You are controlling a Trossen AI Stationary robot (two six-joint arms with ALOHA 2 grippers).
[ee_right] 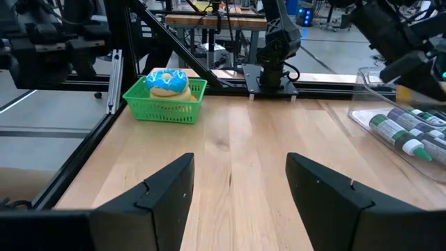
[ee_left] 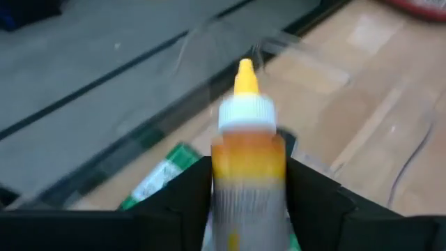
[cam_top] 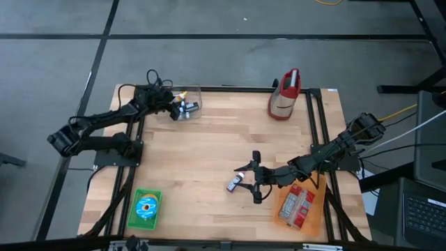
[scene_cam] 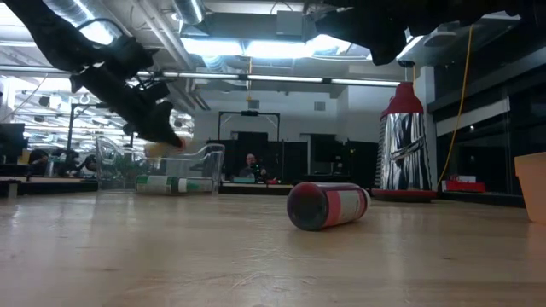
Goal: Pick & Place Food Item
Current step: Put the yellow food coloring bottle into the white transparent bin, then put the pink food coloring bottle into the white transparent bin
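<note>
Orange sauce bottle (ee_left: 247,150) sits between the left gripper (ee_left: 247,202) fingers, held over the clear bin (cam_top: 187,104); right gripper (ee_right: 240,192) gapes wide.

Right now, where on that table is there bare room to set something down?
The widest bare wood lies mid-table, between the clear bin, the green basket and the small bottle. The far edge between the bin and the red-topped container is free too. It is crowded around the right claw and the orange tray.

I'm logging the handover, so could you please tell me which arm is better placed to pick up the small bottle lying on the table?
Probably the right: its open claw hovers well above the bottle, while the left claw is over the clear bin.
</note>
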